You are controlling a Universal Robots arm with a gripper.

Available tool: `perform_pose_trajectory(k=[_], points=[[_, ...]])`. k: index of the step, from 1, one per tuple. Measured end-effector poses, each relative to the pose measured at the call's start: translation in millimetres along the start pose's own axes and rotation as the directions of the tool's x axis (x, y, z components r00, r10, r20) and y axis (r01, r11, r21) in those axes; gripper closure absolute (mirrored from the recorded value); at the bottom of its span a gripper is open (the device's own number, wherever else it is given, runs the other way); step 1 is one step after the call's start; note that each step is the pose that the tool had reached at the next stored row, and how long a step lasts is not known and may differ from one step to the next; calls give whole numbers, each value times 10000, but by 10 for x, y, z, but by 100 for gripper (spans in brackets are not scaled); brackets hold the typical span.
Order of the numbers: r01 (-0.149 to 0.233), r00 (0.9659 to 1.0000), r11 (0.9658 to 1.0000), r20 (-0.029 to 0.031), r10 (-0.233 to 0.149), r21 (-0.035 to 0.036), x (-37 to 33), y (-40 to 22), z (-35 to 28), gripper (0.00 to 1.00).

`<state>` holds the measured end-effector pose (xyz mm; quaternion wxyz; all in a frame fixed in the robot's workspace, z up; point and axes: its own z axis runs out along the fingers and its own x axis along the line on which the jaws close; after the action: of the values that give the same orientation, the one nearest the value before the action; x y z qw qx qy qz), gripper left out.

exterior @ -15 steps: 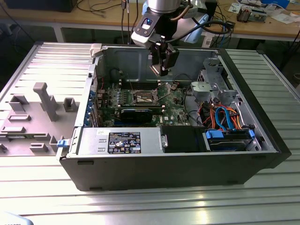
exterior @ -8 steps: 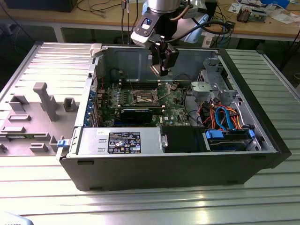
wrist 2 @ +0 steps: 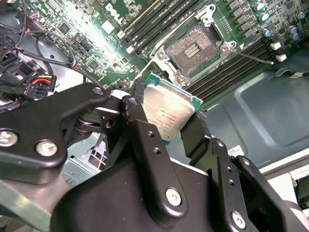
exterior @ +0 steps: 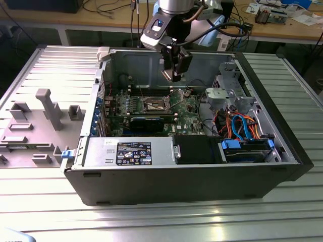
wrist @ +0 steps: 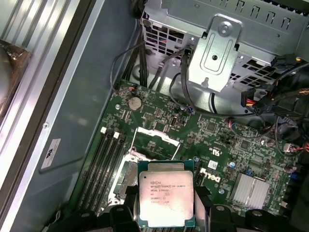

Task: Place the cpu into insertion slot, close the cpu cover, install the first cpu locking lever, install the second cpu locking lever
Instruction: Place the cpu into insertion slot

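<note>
An open computer case (exterior: 192, 176) lies on a ribbed metal desk (exterior: 151, 217), with its green board (exterior: 186, 108) facing up. A robot arm reaches in from above. Its gripper (exterior: 174, 75) hangs over the board without touching it, close to the slot (exterior: 157, 105).

In both wrist views the jaws are clamped on the cpu (wrist 2: 169, 108), which is held by two opposite edges between black fingers (wrist 2: 140, 125). Its silver top shows in full in the first wrist view. The chip is in the air, above the board and just to one side of the slot, touching nothing but the jaws.

In the second wrist view the slot (wrist 2: 193, 48) is an empty dark square with its contact grid exposed. The cover (wrist: 170, 140) appears swung up and away from the slot, leaving the slot open. A thin wire lever (wrist 2: 251, 55) juts out beside the slot, seemingly unlatched. The other lever cannot be made out clearly.

Judged from this, the task is at its first step. The cpu is gripped and close to the slot but not yet seated. Closing the cover and fastening both levers are all left to do
</note>
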<state>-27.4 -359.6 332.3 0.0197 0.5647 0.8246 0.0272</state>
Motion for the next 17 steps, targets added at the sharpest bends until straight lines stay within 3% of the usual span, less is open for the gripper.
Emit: perform_pose_trajectory(k=[17], points=[[-259, 9997, 9997, 17, 259, 0, 0, 0, 0, 45]])
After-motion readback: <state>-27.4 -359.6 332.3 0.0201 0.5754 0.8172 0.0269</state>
